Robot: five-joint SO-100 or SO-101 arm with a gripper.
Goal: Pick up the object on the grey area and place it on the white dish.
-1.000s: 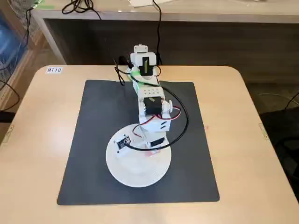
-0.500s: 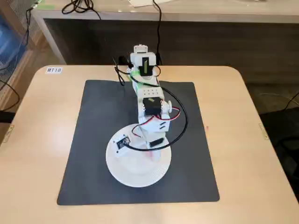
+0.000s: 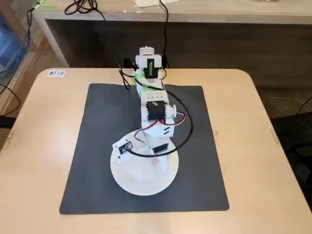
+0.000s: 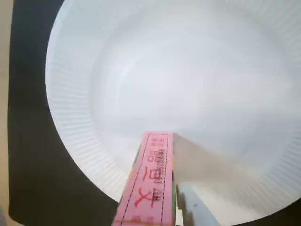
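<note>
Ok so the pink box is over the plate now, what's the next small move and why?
Probably open the claw and let go. In the wrist view the pink box hangs over the inside of the white plate, well within its ribbed rim, and the fixed view shows the arm above the plate on the dark mat. Easing down first may be safer, since the height is unclear.

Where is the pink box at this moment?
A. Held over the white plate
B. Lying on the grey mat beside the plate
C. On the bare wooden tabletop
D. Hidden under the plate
A: in the wrist view the pink box juts out over the white plate, gripped from the side.
</note>
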